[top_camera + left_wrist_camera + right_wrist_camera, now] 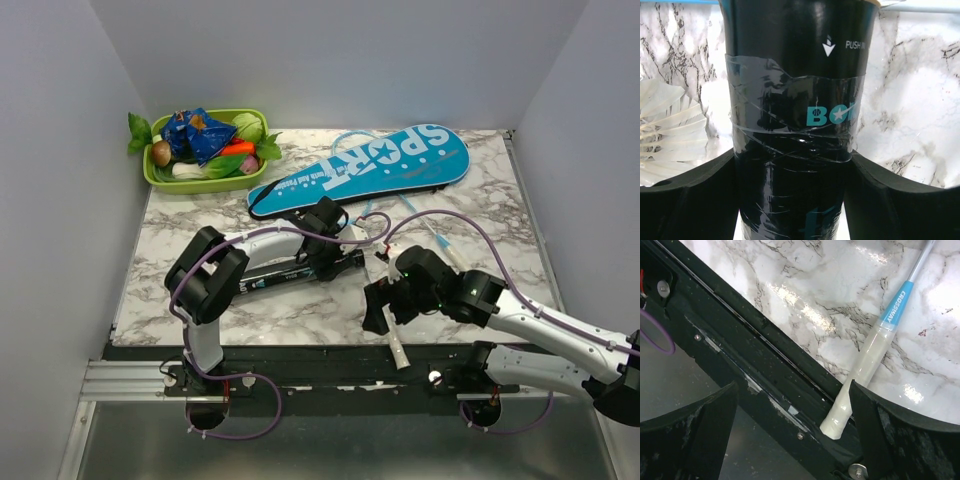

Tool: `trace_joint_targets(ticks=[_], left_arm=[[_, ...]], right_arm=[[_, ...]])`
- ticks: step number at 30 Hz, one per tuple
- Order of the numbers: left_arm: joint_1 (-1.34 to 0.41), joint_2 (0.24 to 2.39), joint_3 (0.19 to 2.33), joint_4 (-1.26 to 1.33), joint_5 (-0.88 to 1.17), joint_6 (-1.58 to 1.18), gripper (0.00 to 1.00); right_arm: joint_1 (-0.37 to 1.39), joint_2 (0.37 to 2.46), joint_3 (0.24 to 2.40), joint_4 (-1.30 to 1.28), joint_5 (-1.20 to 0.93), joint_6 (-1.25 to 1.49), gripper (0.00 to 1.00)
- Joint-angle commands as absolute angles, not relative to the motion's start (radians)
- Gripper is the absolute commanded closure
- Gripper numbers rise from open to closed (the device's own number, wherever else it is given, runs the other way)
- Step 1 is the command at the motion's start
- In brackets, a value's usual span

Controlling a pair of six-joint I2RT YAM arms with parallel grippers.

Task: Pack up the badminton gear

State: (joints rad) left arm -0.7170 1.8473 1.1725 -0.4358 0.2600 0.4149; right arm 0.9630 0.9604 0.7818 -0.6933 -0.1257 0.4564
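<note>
**Tube in hand, racket waiting**

Left of the cover [380, 165], the tray [205, 187] holds toy vegetables [235, 150] and a blue packet and is no part of the job. Nearer than the cover, the left pincer [335, 250] is clamped on the tube [795, 75], which lies on its side on the tabletop [180, 220]. The grip probably steadies it for loading. A shuttlecock [667, 130] lies just beside the tube, outside it. The tube's wall is too dark to tell what is inside.

The cover lies flat, lettering up. A light-blue hoop [347, 140] peeps from its far edge, probably a racket head. Whether it is inside or beneath, I cannot tell.

Nearer than the cover and to its right, the right pincer [794, 395] hangs with fingers apart over a racket [867, 357]. The racket's butt [836, 424] overhangs the tabletop's near edge, which should leave room for a finger beneath. The racket lies close by one finger, not yet gripped.
</note>
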Motion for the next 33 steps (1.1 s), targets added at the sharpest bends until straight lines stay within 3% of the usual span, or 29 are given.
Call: trace_joint_targets(ticks=[1,11,17,25,33], left_arm=[[-0.733,1.894,1.166,-0.508,0.256,0.385,0.33],[-0.753,1.774,1.172,-0.54,0.154,0.33,0.78],[-0.764,1.628,1.141,-0.543,0.107,0.302,0.96],[-0.782,1.444,1.06,-0.534,0.13,0.25,1.0],[-0.799,1.177,0.96,-0.506,0.251,0.117,1.0]], right_arm=[[0.971,0.934,0.768,-0.681,-0.137,0.474,0.0],[0.971,0.939,0.883,-0.758,-0.037,0.465,0.02],[0.969,0.96,1.106,-0.896,0.105,0.469,0.04],[0.969,0.951,1.353,-1.006,0.149,0.446,0.09],[0.971,0.968,1.436,-1.049,-0.023,0.344,0.13]])
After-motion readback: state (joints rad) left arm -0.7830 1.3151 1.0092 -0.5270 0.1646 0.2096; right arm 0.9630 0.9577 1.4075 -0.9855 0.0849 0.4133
